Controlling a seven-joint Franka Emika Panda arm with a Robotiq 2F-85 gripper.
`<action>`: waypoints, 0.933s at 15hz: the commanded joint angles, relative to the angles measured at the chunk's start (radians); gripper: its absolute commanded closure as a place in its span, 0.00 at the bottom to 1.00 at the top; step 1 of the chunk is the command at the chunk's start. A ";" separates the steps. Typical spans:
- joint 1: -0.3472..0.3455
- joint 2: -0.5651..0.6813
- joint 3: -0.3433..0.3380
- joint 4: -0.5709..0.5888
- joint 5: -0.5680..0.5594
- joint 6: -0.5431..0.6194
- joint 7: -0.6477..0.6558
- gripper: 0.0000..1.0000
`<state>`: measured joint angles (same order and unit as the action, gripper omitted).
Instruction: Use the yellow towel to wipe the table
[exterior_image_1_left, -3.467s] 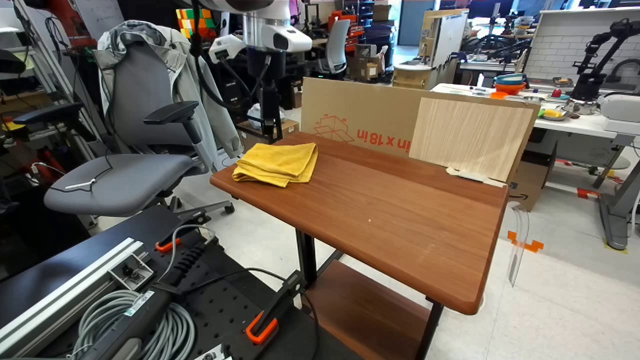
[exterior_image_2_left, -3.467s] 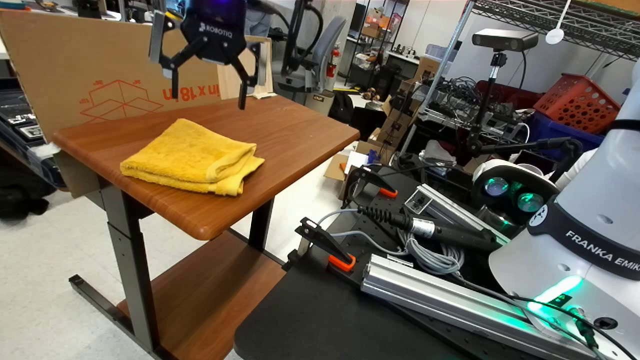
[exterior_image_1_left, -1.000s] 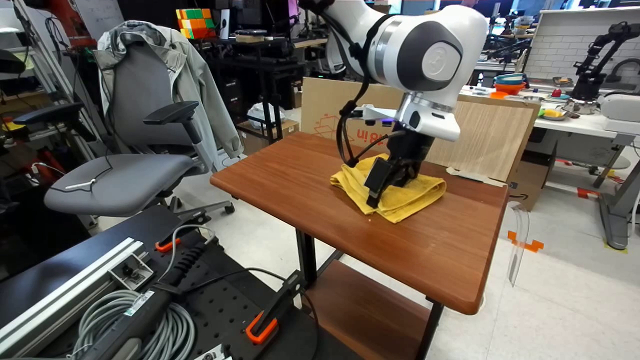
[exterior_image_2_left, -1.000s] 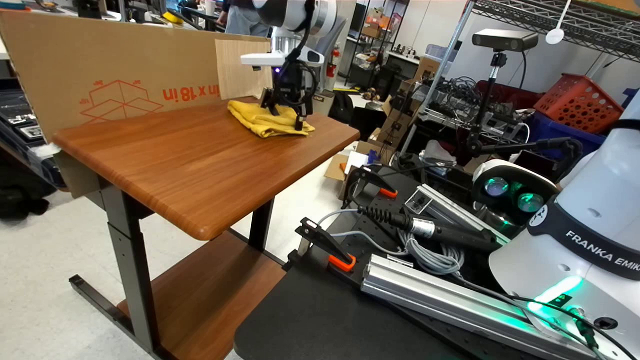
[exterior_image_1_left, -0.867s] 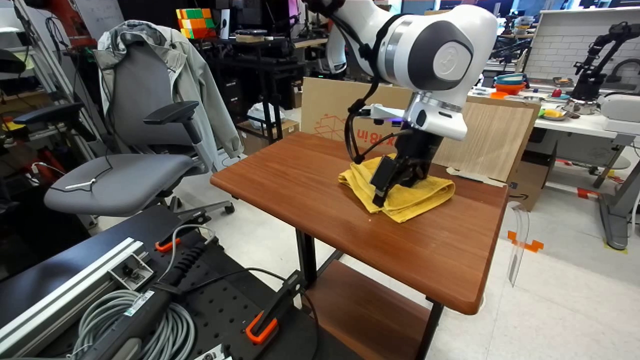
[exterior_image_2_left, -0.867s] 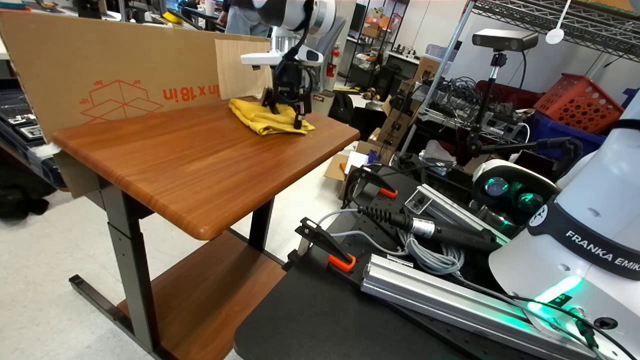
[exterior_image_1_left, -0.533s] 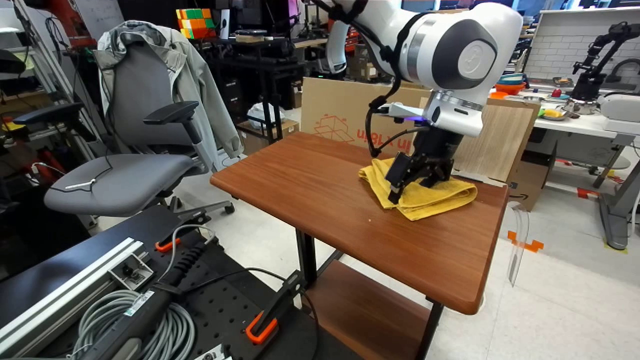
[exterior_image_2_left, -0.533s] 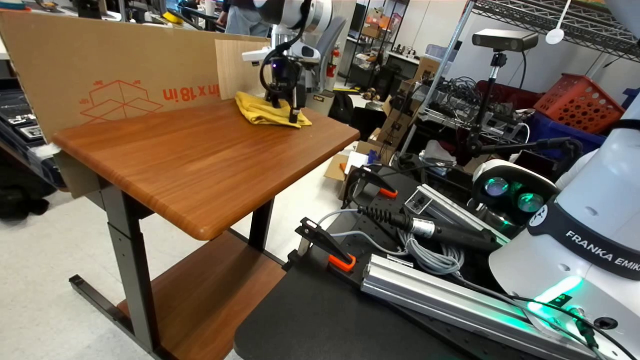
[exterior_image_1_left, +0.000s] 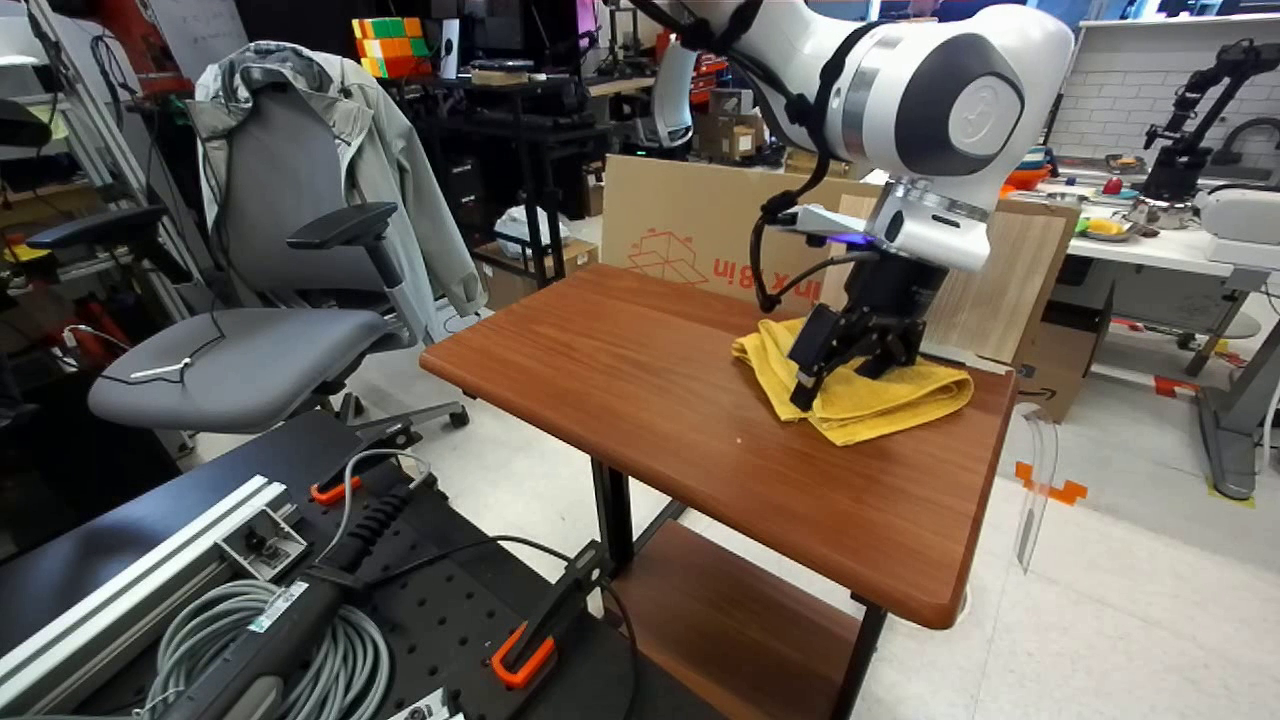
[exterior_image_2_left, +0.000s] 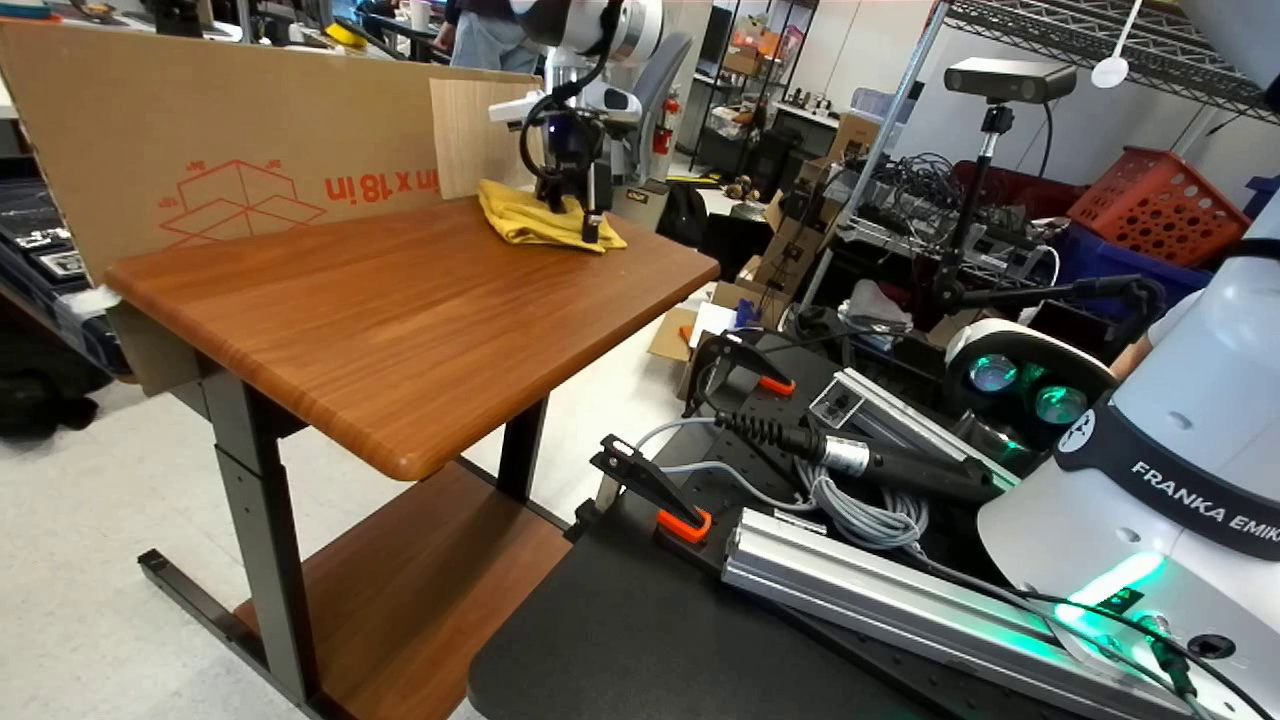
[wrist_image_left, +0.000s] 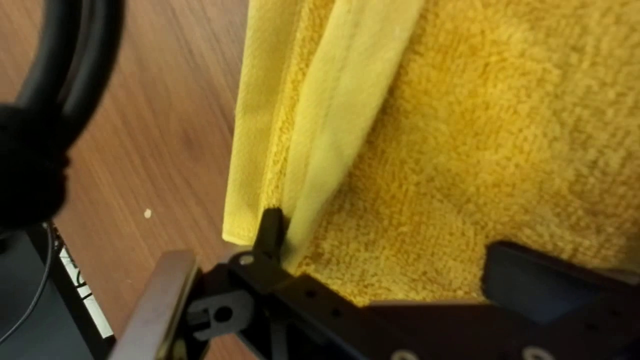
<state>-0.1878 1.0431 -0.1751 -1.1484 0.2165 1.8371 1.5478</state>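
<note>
The yellow towel lies folded and rumpled on the reddish-brown table, at the end near the pale plywood board. It also shows in an exterior view, near the table's back edge. My gripper points down onto the towel, a little tilted. In the wrist view the gripper has its fingers wide apart. Both fingertips press on the towel, with a broad stretch of cloth between them. One fingertip sits by the towel's folded hem. The arm hides part of the towel in both exterior views.
A cardboard sheet and the pale plywood board stand along the table's back edge. A small pale speck lies on the tabletop. A black pegboard bench with orange clamps and coiled cable stands beside the table.
Earlier my gripper was raised, and the towel lay at the opposite end of the table. Now it is down on the towel, which has slid with it towards the plywood board.
</note>
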 joint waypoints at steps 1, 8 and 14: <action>0.040 -0.090 0.013 -0.224 -0.035 0.015 -0.109 0.00; 0.137 -0.266 0.018 -0.523 -0.113 0.019 -0.277 0.00; 0.237 -0.282 0.100 -0.543 -0.132 0.047 -0.386 0.00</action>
<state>0.0075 0.7504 -0.1299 -1.6650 0.0775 1.8484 1.2240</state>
